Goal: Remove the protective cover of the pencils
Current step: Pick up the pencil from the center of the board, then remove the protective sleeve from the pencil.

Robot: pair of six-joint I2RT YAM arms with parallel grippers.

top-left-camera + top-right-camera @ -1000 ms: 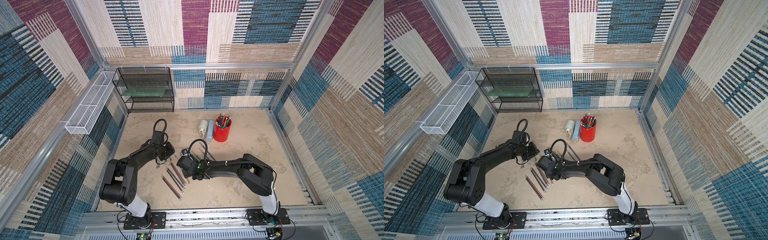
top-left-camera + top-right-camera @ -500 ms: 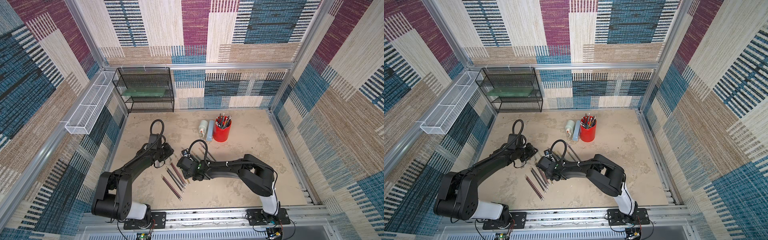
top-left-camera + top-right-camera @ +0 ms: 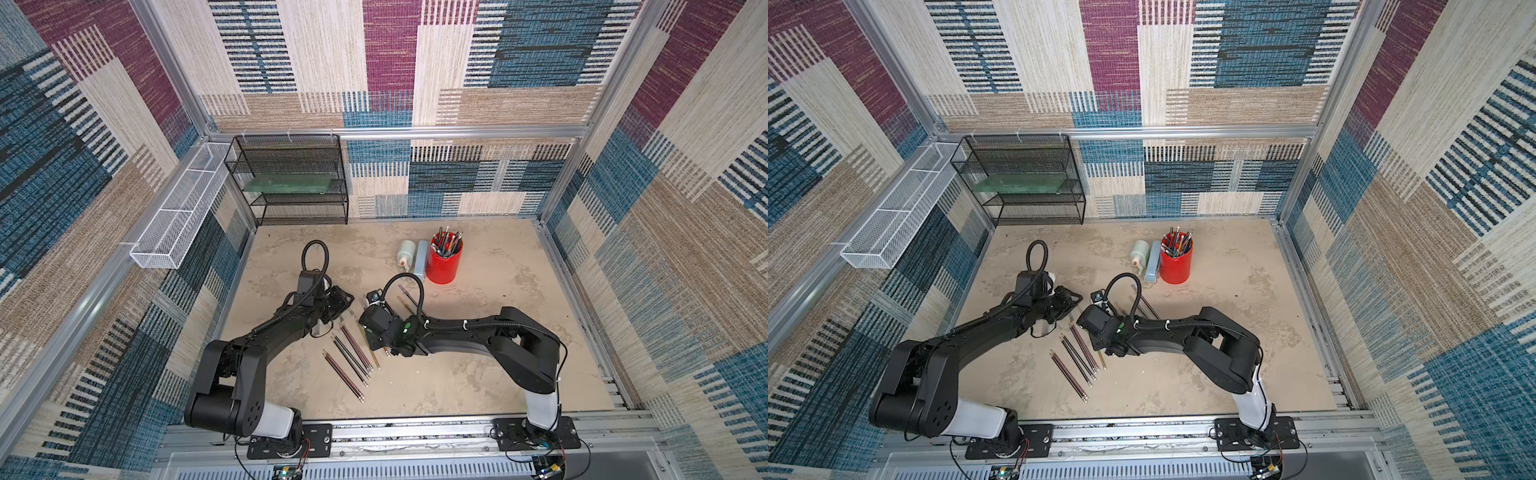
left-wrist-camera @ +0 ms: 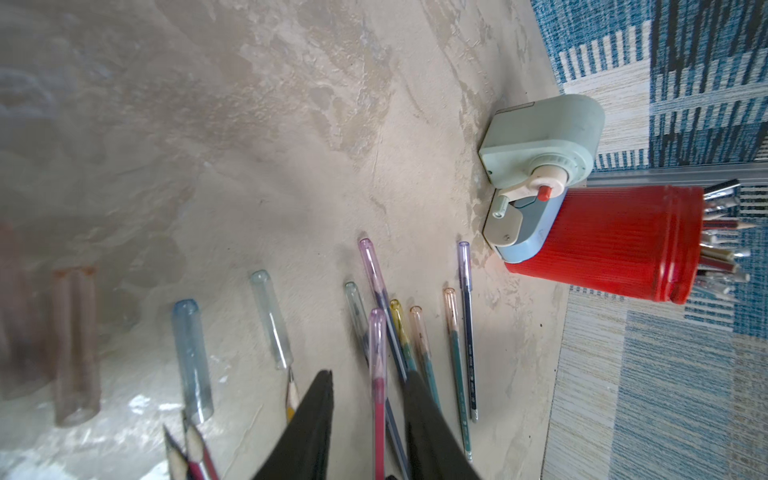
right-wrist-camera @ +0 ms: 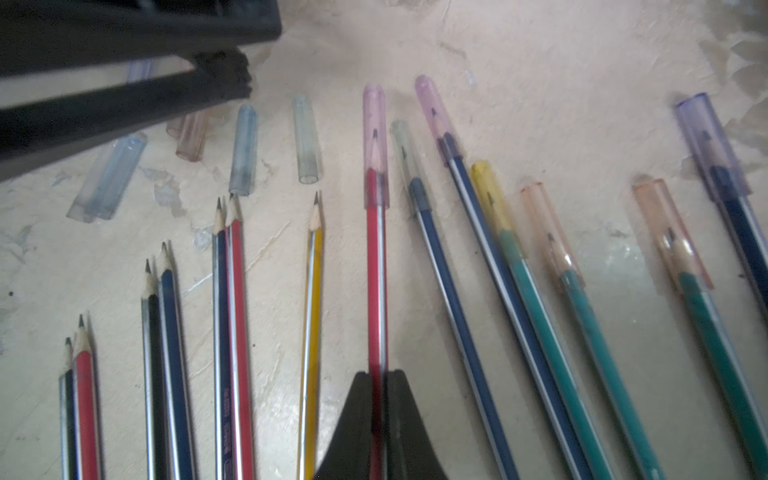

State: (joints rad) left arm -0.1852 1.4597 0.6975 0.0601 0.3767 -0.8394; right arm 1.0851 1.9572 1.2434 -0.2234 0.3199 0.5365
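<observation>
Status: my right gripper (image 5: 380, 376) is pinched tight on the red pencil (image 5: 375, 270), well back from the tip. The pencil is held up off the table (image 5: 561, 62), and the pink cap (image 5: 375, 137) on its tip is fully seated. My left gripper (image 4: 370, 376) has its jaws part-way apart, with nothing in them that I can see. It sits off to the side of that cap, not touching it, over the loose caps (image 5: 243, 149).

Count from the right wrist view:
- **Done:** seven bare pencils (image 5: 166, 353), sharpened tips exposed, in a rough row beside the held one.
- **Off:** at least four loose caps just past those tips. More may be hidden behind the left gripper.
- **To go:** seven capped pencils (image 5: 536, 332), held one included, fanned out on the other side.

In a top view the bare pencils (image 3: 351, 361) are just below frame centre. The capped ones mostly hide under my right arm (image 3: 457, 332), with a few showing toward the red cup (image 3: 444, 266).

My read: about half done. Current step is cap eight: grip set, pull not started.
</observation>
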